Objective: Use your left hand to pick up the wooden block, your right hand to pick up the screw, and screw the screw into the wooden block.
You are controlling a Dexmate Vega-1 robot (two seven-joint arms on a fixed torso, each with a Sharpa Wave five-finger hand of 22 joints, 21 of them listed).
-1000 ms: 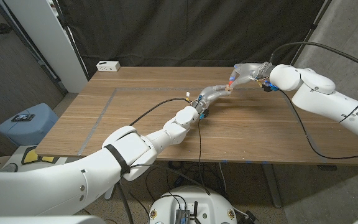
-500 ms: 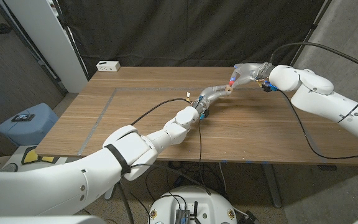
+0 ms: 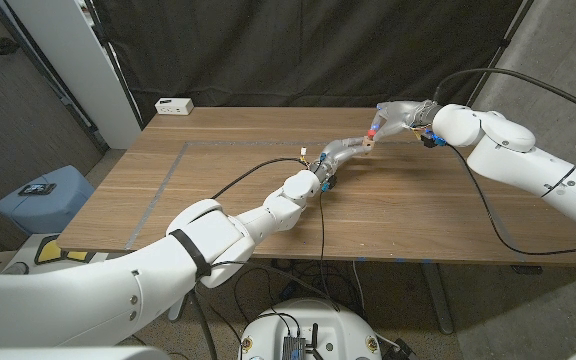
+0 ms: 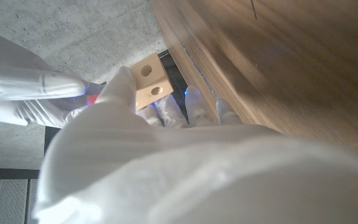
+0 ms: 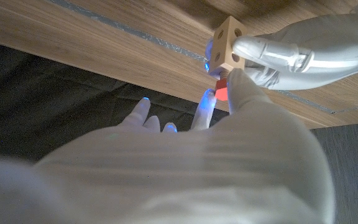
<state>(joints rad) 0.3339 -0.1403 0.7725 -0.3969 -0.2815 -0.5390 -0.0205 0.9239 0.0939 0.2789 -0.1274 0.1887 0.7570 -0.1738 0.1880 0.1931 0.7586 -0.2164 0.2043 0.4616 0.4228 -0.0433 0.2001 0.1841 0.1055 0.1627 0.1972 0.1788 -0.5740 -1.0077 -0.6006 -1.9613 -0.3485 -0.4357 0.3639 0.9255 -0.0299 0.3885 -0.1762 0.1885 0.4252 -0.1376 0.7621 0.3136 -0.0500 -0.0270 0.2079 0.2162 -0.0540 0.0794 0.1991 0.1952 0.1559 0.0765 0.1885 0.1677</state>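
Right wrist view: the left hand (image 5: 303, 53) grips the small pale drilled wooden block (image 5: 227, 48), light and rigid, above the surface; against it, the right hand (image 5: 229, 102) pinches the red-headed screw (image 5: 221, 89), probably slippery.

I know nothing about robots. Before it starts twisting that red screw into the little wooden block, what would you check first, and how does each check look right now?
1. Left hand holds the wooden block firmly: ok, its fingers wrap it, clear of the table.
2. Right hand holds the red screw: ok, it is pinched at the fingertips.
3. Screw meets the block: ok, the red head sits just off one face, with the shank showing between.
4. Screw tip is in a hole: cannot tell, the tip is hidden.
5. Screw is straight to the block's face: cannot tell from these angles.
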